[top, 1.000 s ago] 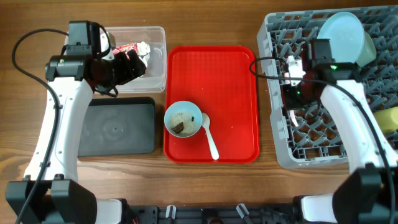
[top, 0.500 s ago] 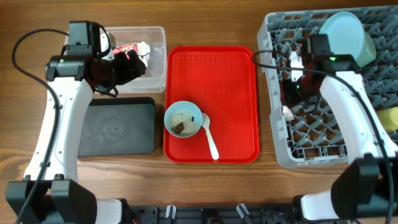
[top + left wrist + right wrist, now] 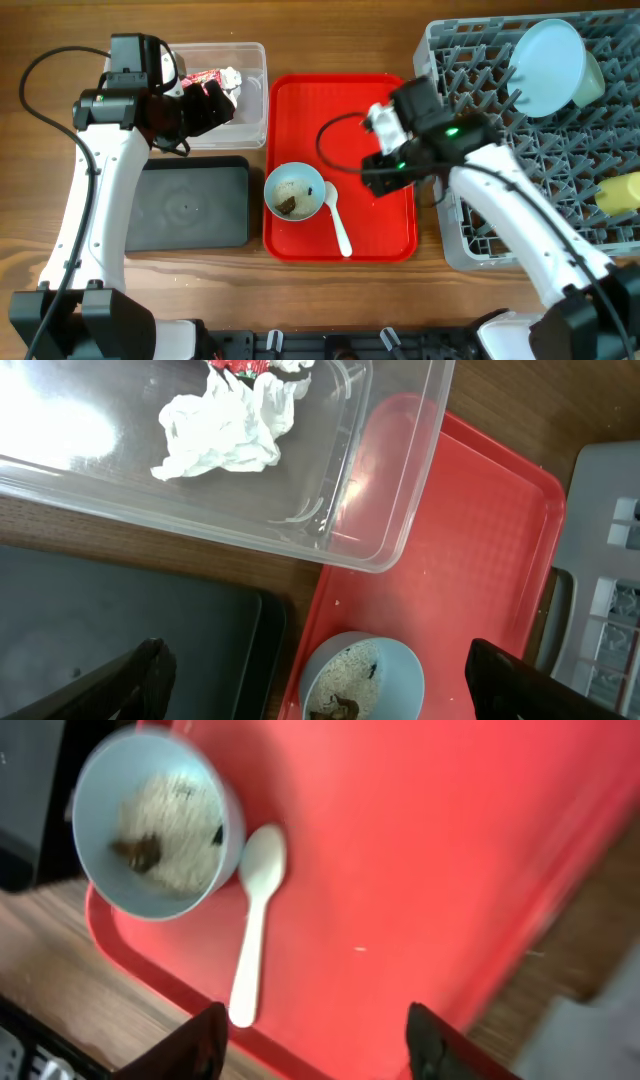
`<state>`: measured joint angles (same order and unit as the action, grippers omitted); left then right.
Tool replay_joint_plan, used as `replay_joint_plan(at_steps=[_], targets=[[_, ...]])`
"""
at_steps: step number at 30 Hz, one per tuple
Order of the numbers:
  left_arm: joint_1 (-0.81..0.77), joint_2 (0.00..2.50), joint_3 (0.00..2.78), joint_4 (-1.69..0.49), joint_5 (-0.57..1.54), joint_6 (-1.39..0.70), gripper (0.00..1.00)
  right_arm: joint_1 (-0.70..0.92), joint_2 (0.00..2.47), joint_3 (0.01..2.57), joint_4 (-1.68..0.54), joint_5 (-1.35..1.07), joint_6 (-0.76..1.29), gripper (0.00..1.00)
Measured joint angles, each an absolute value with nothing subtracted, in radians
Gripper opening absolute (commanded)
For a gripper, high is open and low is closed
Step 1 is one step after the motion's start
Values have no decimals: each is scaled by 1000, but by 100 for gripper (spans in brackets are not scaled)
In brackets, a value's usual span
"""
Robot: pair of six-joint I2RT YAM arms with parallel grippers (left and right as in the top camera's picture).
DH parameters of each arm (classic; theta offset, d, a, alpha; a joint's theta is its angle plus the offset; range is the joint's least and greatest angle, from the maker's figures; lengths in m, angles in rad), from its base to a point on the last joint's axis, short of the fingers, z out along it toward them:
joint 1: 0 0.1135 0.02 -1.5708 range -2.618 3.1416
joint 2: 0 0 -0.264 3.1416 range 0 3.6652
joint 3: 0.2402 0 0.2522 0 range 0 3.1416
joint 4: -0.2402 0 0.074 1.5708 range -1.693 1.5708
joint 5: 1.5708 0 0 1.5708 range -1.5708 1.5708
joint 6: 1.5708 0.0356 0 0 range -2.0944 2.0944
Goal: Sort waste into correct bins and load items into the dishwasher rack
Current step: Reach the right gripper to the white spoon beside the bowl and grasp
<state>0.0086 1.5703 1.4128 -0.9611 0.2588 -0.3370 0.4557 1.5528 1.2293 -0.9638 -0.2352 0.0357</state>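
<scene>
The light blue bowl, holding rice grains and brown scraps, sits on the red tray, to the left of my right gripper. The white spoon lies just beside the bowl, nearer my fingers. My right jaws are spread, with nothing between them. My left gripper hangs spread near the clear tub, with the crumpled tissue inside it ahead.

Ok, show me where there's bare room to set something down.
Free: the far left part of the red tray, beyond the bowl and spoon; the whole black tray, just nearer than the clear tub. Crowded: the red tray's near left corner, and the far right corner of the rack, where the plate stands.
</scene>
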Motion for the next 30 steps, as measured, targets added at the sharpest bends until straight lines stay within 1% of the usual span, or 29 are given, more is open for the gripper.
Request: replay_joint_plan(at_steps=[2, 3, 4, 8, 12, 19, 30], targets=[[9, 1570, 1413, -961, 258, -337, 94, 500, 1556, 1182, -913, -232, 55, 67], [9, 1570, 1413, -961, 258, -337, 95, 527, 1558, 1159, -889, -227, 66, 71], [9, 1570, 1413, -961, 259, -337, 94, 548, 1560, 1144, -866, -216, 78, 72], [9, 1570, 1413, -961, 259, -337, 95, 638, 1594, 1106, -800, -138, 106, 72], [9, 1570, 1413, -961, 259, -337, 95, 692, 1676, 1106, -758, -68, 133, 72], [9, 1570, 1413, -961, 258, -337, 95, 707, 1782, 1103, -727, -27, 205, 72], [9, 1570, 1413, -961, 258, -337, 95, 714, 1842, 1102, -728, -22, 246, 73]])
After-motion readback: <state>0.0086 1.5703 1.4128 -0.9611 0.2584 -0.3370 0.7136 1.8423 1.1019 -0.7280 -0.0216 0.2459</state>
